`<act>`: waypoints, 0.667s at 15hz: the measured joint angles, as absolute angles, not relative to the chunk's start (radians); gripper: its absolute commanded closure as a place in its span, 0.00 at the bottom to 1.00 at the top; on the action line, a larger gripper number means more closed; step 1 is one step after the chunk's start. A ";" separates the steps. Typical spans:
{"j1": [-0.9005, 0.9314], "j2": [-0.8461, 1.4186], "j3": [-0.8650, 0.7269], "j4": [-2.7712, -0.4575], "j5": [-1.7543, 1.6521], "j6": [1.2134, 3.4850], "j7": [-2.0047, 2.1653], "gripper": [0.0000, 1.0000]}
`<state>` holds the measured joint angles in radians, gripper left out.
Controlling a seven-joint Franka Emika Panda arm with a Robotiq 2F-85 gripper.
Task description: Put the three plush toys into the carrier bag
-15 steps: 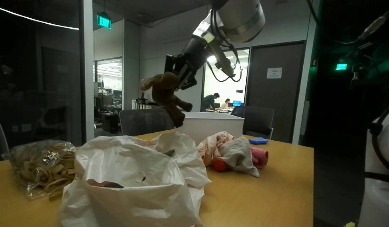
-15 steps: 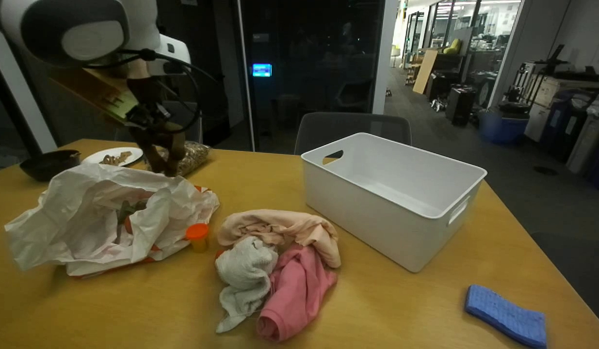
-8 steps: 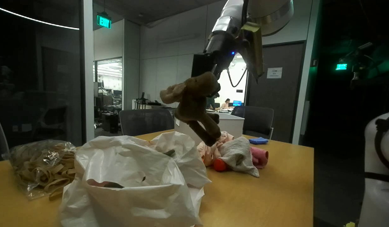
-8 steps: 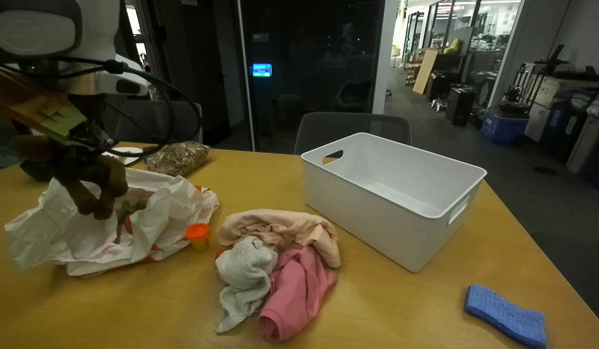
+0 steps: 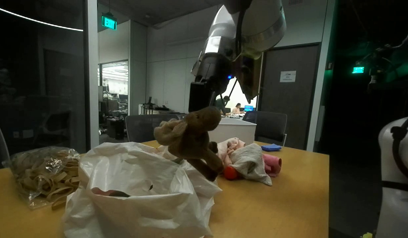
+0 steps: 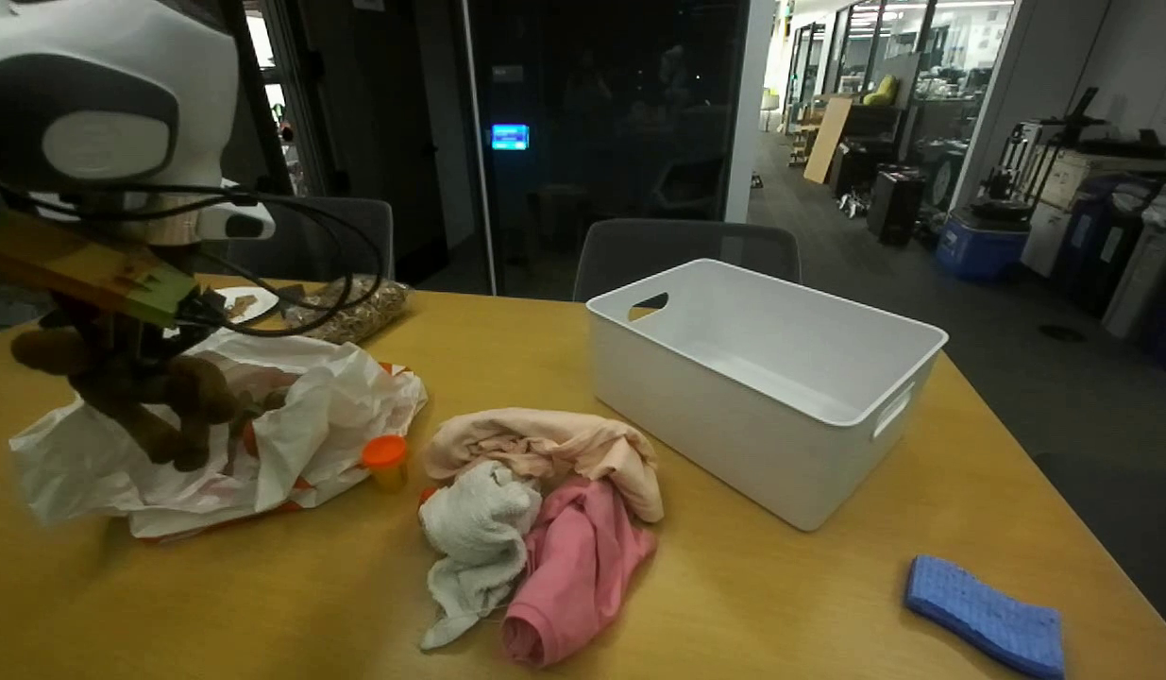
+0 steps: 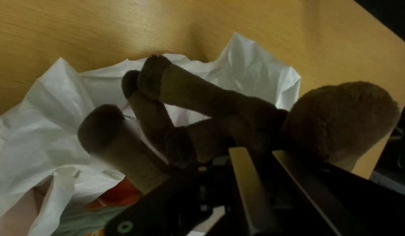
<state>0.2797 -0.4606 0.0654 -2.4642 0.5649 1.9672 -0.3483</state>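
The claw (image 7: 258,153) holds a brown plush toy (image 5: 190,142) pinched between narrowed fingers (image 7: 248,183); the toy hangs right under it, long legs slanting down, and in the wrist view its rounded end sits to one side of the fingertips, the dark-tipped limbs to the other. Below the claw and its load gapes the white carrier bag (image 7: 41,137), crumpled, its rim uneven. Inside it, beneath the claw, show a green item (image 7: 86,221) and an orange-red item (image 7: 118,196); both sit in shadow, partly covered, so I would not swear to what they are. Lower than the claw and just beside the bag, in an exterior view, stands a small orange-lidded pot (image 6: 386,458). A little farther from the claw, bunched together and touching, lie a grey cloth (image 6: 479,524), a peach cloth (image 6: 545,434) and a pink cloth (image 6: 583,567). Also lower than the claw, on the bag's side away from the cloths, rests a clear packet (image 5: 47,178) of tan loops, with a white plate (image 6: 263,298) past the claw in an exterior view. Farther off, beyond the cloths from the claw, come a white bin (image 6: 734,434) and a blue folded cloth (image 6: 984,614). These all rest on the wooden table (image 5: 263,211), well below the claw. Beyond its edge, past the claw, stand dark chairs (image 5: 270,127), and farthest from the claw are two people (image 5: 236,109) in bright light.
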 measured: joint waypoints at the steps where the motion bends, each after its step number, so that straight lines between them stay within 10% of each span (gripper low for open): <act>1: 0.279 -0.426 0.065 -2.457 0.565 1.993 -0.359 0.91; 10: 0.225 -0.174 0.058 -2.329 0.557 2.087 -0.403 0.91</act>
